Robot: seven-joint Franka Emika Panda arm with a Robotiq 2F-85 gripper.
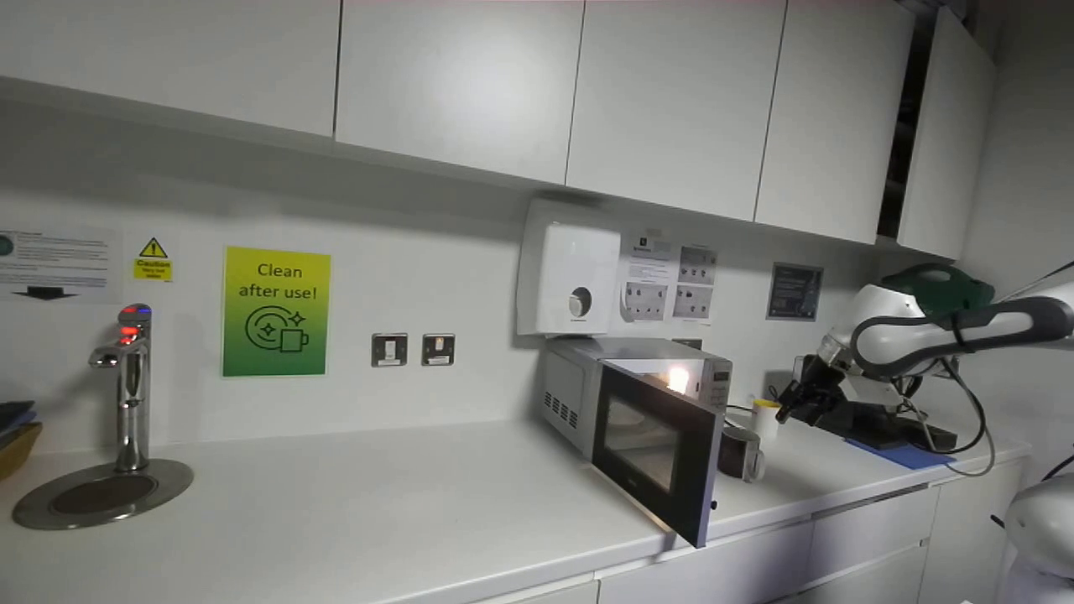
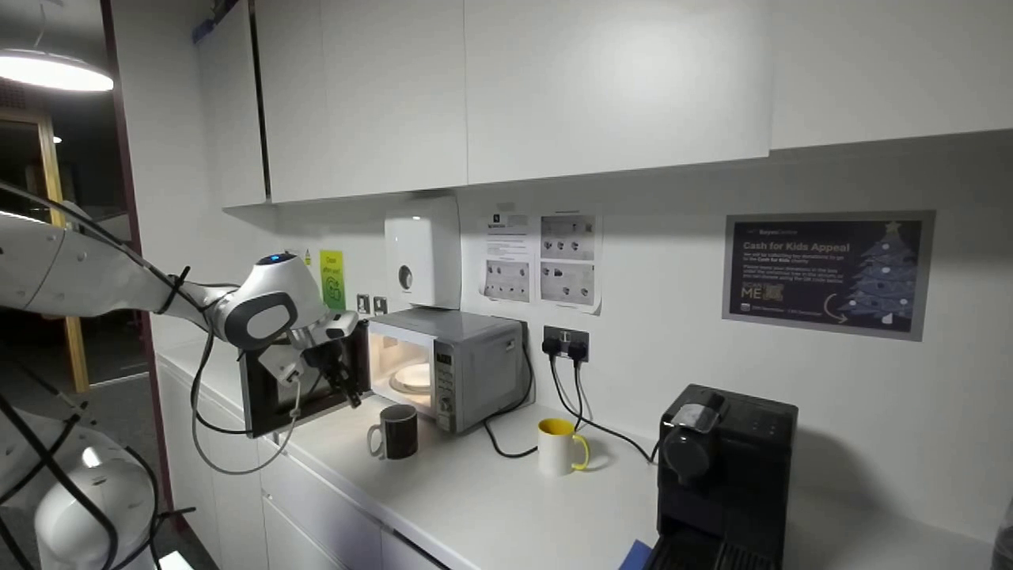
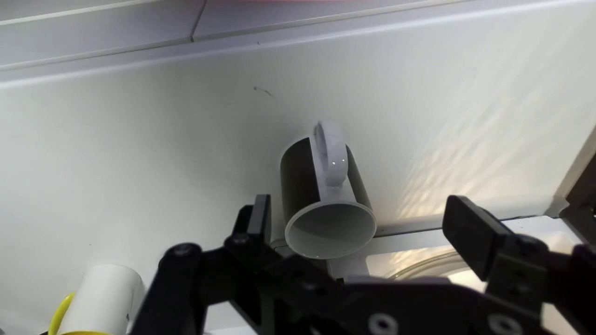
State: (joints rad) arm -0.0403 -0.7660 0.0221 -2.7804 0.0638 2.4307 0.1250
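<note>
My end effector (image 3: 358, 214) was wide apart near the dark mug (image 2: 402, 431), which sat between the microwave (image 2: 491, 364) and the surface's front edge (image 3: 233, 52). I feared a crooked bump could tip it.

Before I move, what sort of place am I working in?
Most likely a shared office kitchenette: a microwave and a coffee machine stand on the counter, and a sign reads "Clean after use!"
</note>
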